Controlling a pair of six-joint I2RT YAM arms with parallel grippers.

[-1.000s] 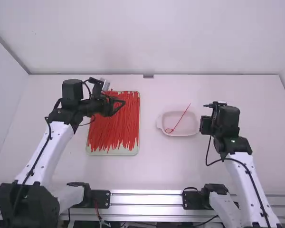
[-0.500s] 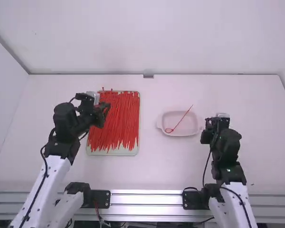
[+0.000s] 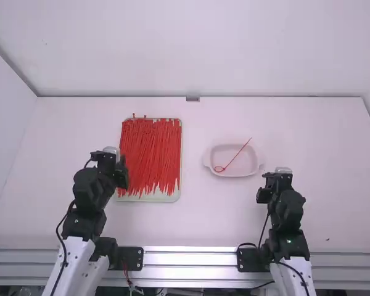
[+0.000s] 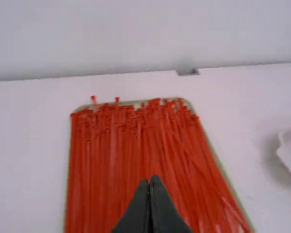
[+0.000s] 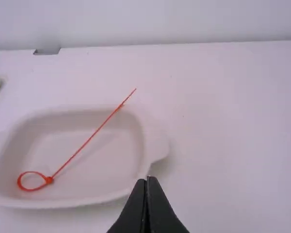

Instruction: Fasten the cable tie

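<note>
A heap of loose red cable ties [image 3: 149, 156] [image 4: 140, 145] lies on a flat tray [image 3: 178, 194] left of the table's middle. One fastened red cable tie [image 3: 231, 159] [image 5: 77, 150], looped at one end, rests in a white dish [image 3: 246, 169] [image 5: 145, 145], its tail sticking out over the far rim. My left gripper [image 3: 114, 169] [image 4: 150, 182] is shut and empty, pulled back at the tray's near left corner. Near the front edge, on the near right side of the dish, my right gripper [image 3: 277, 185] [image 5: 146, 180] is shut with nothing in it.
A small grey fitting [image 3: 192, 98] [image 4: 186, 72] sits at the table's far edge against the back wall. White walls close in the table at the left and the back. Bare table lies between tray and dish and to the right.
Both arms have drawn back toward their bases. The left gripper left the top of the tie heap; the right gripper moved away from the dish's right side toward the front.
</note>
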